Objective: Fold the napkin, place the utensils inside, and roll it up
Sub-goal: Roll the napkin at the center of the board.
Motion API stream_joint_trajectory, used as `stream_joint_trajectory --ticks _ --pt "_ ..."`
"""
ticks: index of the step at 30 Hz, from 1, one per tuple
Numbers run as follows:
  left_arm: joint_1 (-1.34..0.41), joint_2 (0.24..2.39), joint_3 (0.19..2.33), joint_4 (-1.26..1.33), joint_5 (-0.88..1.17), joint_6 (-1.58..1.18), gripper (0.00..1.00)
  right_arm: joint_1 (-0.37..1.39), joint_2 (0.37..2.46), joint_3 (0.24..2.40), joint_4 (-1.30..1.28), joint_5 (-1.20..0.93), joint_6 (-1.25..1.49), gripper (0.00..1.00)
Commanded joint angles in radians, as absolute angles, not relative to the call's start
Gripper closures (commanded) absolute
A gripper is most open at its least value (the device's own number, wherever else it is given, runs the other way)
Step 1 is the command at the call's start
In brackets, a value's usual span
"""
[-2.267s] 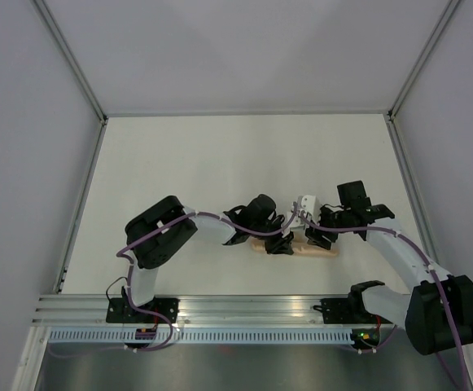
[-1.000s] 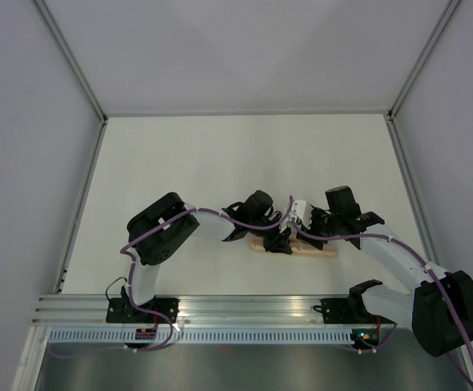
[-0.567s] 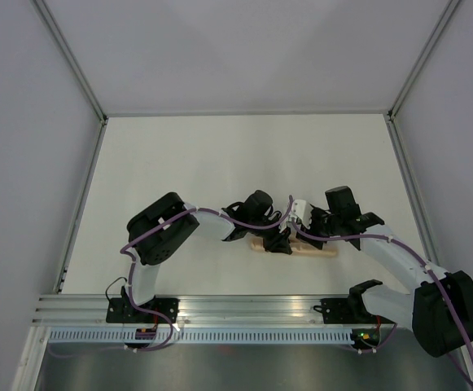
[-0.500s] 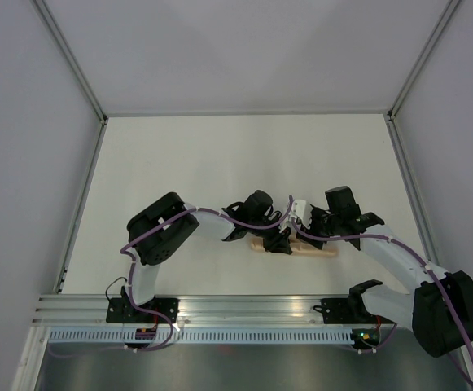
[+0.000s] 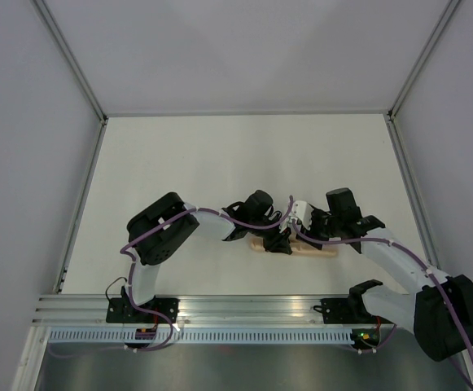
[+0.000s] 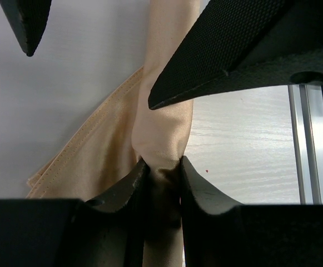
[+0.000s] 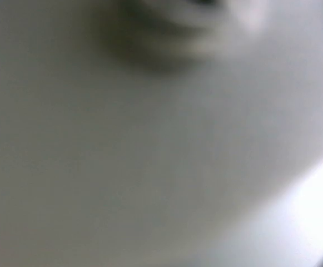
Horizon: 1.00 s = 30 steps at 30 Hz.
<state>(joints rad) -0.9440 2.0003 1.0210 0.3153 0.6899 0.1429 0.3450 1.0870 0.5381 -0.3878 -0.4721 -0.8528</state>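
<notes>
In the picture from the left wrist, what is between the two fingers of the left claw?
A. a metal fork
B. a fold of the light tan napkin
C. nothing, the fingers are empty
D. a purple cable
B: in the left wrist view, the left claw is closed on a bunched fold of the napkin, and the cloth fills the gap between its fingers.

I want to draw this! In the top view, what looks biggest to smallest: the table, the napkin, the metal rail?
1. table: biggest by far.
2. metal rail along the near edge.
3. napkin: smallest, rolled up and only partly showing.
</notes>
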Motion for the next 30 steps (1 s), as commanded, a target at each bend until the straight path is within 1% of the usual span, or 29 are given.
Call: stream_joint_trajectory --ticks 1,4,7,8,13,16,21,25,30 --pt "-0.963 2.057 1.009 0.149 0.609 0.114 0.98 0.391 1.085 0.503 -0.457 -0.492 -0.92 0.34" --pt "-0.963 2.057 1.011 0.149 0.607 0.114 0.98 0.396 1.057 0.521 -0.535 -0.534 -0.943 0.33" --pt "-0.963 2.059 1.011 0.149 0.606 0.112 0.98 0.4 1.048 0.537 -0.598 -0.581 -0.963 0.36" --pt "-0.963 2.059 1.011 0.149 0.606 0.112 0.98 0.403 1.046 0.534 -0.601 -0.587 -0.972 0.39" --pt "-0.963 2.062 1.008 0.155 0.607 0.107 0.98 0.405 1.019 0.509 -0.588 -0.612 -0.98 0.4" --pt "-0.963 2.057 0.997 0.164 0.603 0.107 0.98 0.402 0.993 0.505 -0.537 -0.592 -0.942 0.43" --pt "-0.962 2.062 0.989 0.169 0.603 0.103 0.98 0.393 0.968 0.525 -0.549 -0.624 -0.945 0.4" --pt "-0.959 2.069 0.991 0.166 0.612 0.103 0.98 0.393 0.956 0.511 -0.587 -0.626 -0.983 0.39" --pt "-0.953 2.091 1.009 0.15 0.637 0.094 0.98 0.394 0.895 0.469 -0.563 -0.618 -1.002 0.39"
